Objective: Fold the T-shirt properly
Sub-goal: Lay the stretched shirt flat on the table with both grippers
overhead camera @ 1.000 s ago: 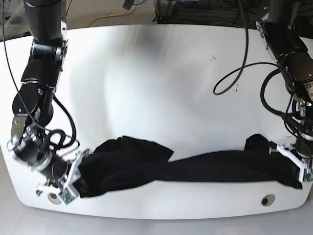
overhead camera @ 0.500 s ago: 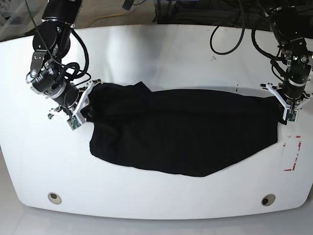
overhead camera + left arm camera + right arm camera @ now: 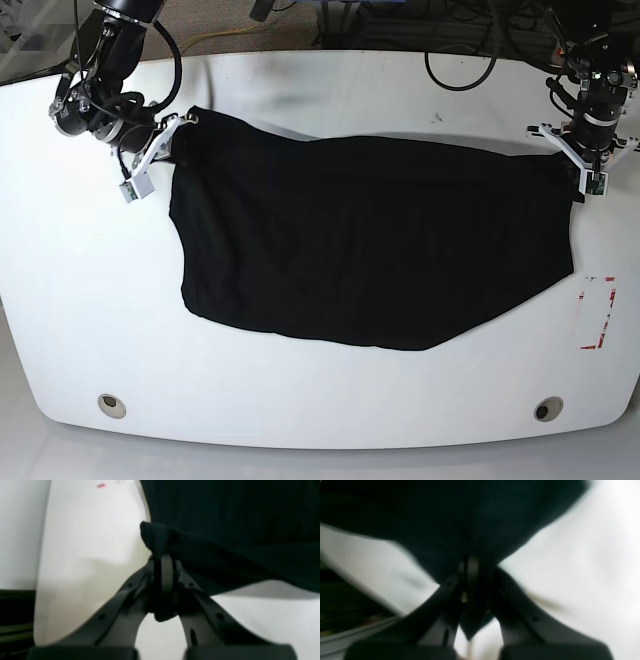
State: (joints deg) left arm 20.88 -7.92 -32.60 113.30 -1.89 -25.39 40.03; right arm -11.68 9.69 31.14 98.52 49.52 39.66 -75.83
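The black T-shirt (image 3: 370, 240) lies spread wide over the white table (image 3: 330, 420), held by its two far corners. In the base view my left gripper (image 3: 581, 168) is at the right, shut on the shirt's far right corner. My right gripper (image 3: 168, 148) is at the left, shut on the far left corner. In the left wrist view, the left gripper (image 3: 163, 562) pinches a bunched edge of the T-shirt (image 3: 225, 517) well above the table. The right wrist view is blurred; the right gripper (image 3: 472, 566) clamps the T-shirt (image 3: 445, 517), which hangs off the surface.
A red tape rectangle (image 3: 597, 315) marks the table near its right edge. Two round holes (image 3: 112, 404) (image 3: 546, 409) sit near the front edge. Black cables (image 3: 470, 60) trail over the table's back edge.
Both grippers have carried the T-shirt from the front edge toward the back of the table. The cloth went from a bunched strip to a broad spread sheet.
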